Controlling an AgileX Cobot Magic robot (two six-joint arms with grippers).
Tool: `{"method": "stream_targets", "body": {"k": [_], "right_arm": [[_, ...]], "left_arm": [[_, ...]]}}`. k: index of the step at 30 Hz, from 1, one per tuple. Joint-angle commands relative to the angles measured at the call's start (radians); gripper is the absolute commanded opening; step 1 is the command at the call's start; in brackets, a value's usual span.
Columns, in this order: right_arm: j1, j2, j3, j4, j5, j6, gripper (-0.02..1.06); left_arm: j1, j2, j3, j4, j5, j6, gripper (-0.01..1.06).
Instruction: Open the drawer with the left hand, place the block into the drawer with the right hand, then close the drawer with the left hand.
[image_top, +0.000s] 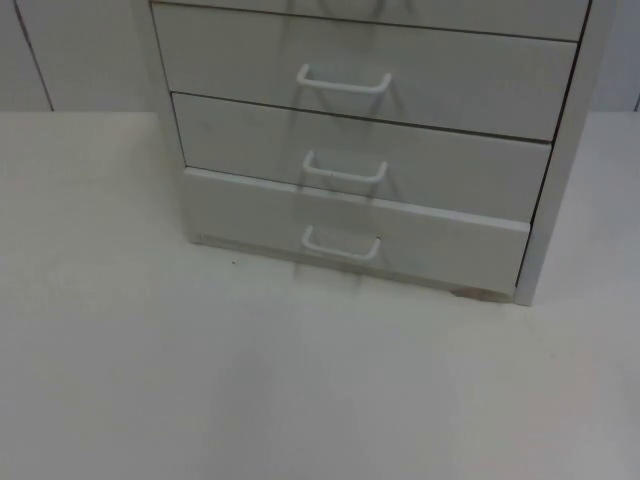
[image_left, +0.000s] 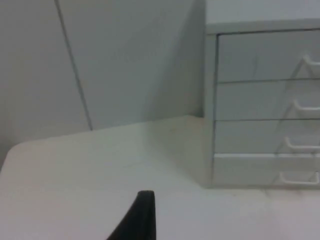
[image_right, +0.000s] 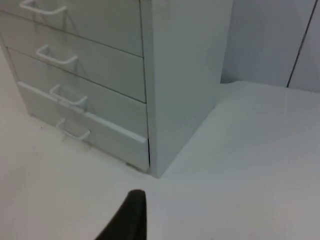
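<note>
I see the drawer cabinet (image_top: 370, 140) standing at the back of the white bench (image_top: 300, 390), pale grey, with a stack of drawers each carrying a white loop handle. The lowest drawer (image_top: 360, 235) sits slightly proud of the ones above it — its front juts forward a little, with its handle (image_top: 341, 245) facing me. The drawer above has its own handle (image_top: 345, 170) and lies flush.

From the left wrist camera I look at the cabinet's front from its left side, well apart from it; the left gripper (image_left: 142, 220) shows one black fingertip over bare bench, touching nothing that I can see. How far its fingers are open I cannot tell.

The right gripper (image_right: 130, 217) hangs near the cabinet's right front corner — again one dark fingertip, holding nothing visible, spread of the fingers unclear.
</note>
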Motion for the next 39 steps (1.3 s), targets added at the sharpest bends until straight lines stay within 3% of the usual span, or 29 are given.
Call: {"method": "stream_targets", "body": {"k": [1, 12, 29, 39], "right_arm": [[0.005, -0.035, 0.006, 0.005, 0.035, -0.011, 1.05], [0.005, -0.157, 0.144, -0.050, 0.134, 0.061, 1.05], [0.005, -0.157, 0.188, -0.119, 0.076, 0.101, 1.05], [0.005, -0.157, 0.188, -0.119, 0.076, 0.101, 1.05]], "left_arm": [[-0.023, -0.033, 0.004, -0.002, 0.020, -0.022, 1.05], [-0.018, -0.131, 0.006, 0.139, 0.150, -0.146, 1.05], [-0.018, -0.131, 0.240, 0.147, 0.126, -0.155, 1.05], [-0.018, -0.131, 0.252, 0.193, 0.110, -0.189, 1.05]]}}
